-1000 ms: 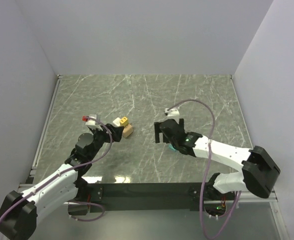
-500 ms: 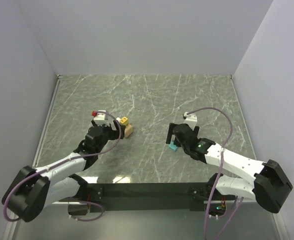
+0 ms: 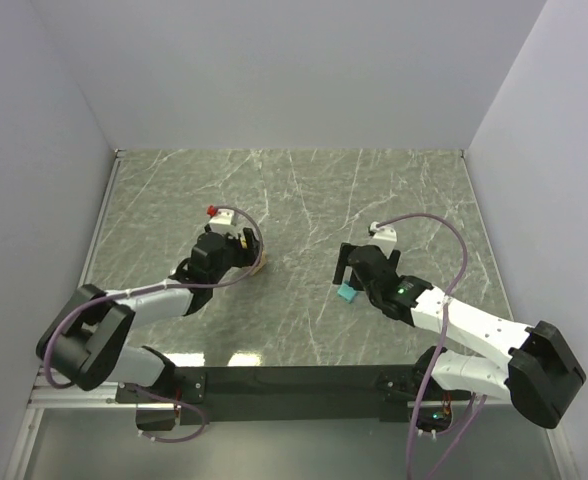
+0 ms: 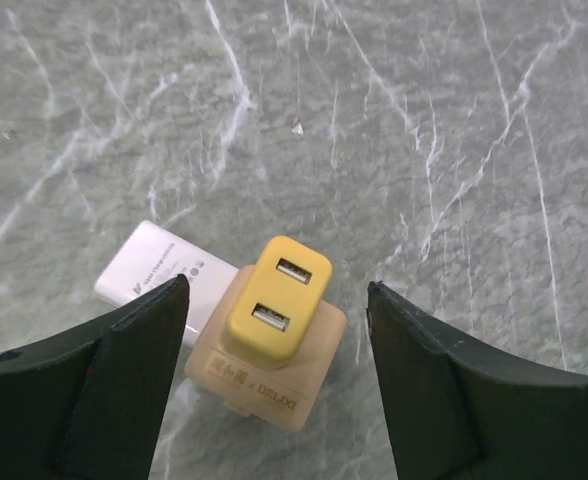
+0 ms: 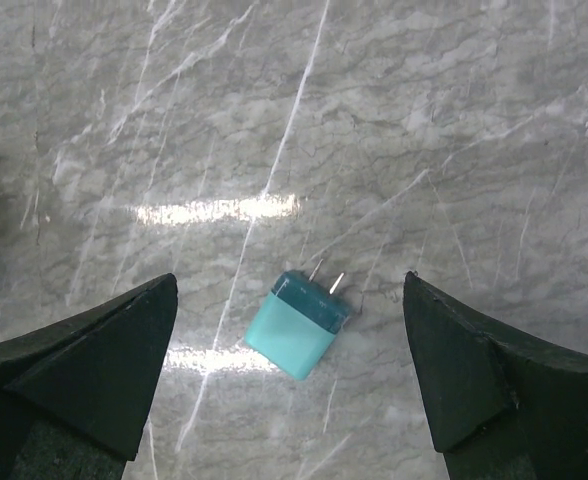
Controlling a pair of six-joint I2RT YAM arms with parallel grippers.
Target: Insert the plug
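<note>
Green marbled counter [image 3: 304, 190] shows in every view. At centre-left of the overhead frame, the left jaws stand open astride a yellow two-port charger [image 4: 277, 315] sitting on a beige socket block [image 4: 264, 400], with a white adapter [image 4: 154, 278] just beside it. Right of centre, the right jaws hang open above the teal plug [image 5: 299, 330], which lies flat.

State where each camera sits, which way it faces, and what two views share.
Top external: above and behind the bases, looking down on the table; left arm and right arm show.
Left wrist: on the left arm, looking down between the open left fingers at the yellow adapter atop the beige socket block.
Right wrist: on the right arm, looking down between the open right fingers at the teal plug.
Shared: top external and right wrist both show the teal plug.
</note>
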